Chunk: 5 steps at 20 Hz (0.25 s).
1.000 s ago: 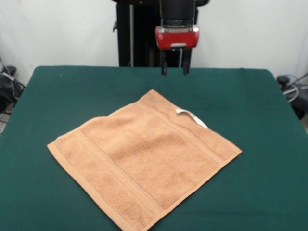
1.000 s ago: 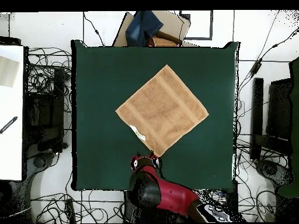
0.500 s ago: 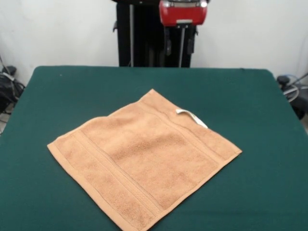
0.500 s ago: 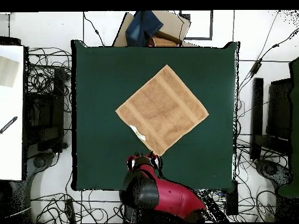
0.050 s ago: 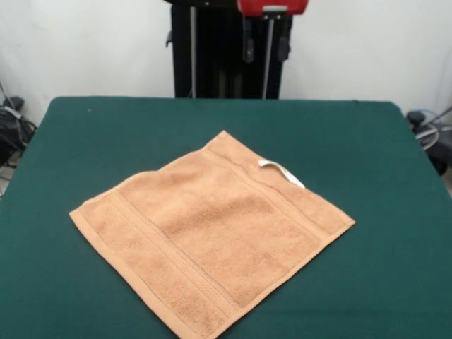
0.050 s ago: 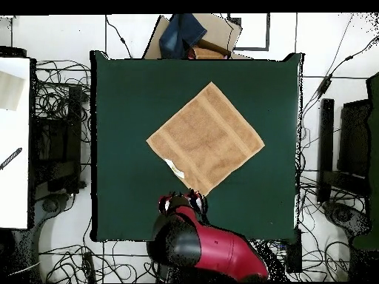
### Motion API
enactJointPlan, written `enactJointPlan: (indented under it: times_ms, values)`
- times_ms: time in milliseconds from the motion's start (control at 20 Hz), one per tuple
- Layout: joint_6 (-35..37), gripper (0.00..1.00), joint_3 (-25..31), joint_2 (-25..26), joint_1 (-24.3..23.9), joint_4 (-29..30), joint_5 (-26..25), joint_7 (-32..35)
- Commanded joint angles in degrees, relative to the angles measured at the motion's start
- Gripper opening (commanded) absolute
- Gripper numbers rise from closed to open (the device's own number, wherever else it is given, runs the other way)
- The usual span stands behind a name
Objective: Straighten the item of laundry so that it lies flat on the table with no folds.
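The tan towel (image 5: 212, 233) is spread flat as a diamond near the middle of the green bench (image 5: 367, 141), a white tag (image 5: 281, 171) lying on 1 edge, while the claw (image 5: 264, 48) is held high above the bench's edge, parted and gripping nothing.

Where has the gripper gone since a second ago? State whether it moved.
Yes. The gripper has risen in the front view, away from the table and its far edge; the towel lies as before.

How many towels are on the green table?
1. The tan towel lies spread out near the middle of the green table, turned cornerwise like a diamond. Nothing looks hidden under it, but that cannot be checked.
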Motion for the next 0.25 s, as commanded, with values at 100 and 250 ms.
enactJointPlan:
  times_ms: [100, 250]
  values:
    - [8.21, 1.0, -1.33, -2.79, 1.36, -4.18, 3.45, 12.13]
    - [8.98, 1.0, -1.22, -2.9, 1.11, -4.38, 3.4, 12.02]
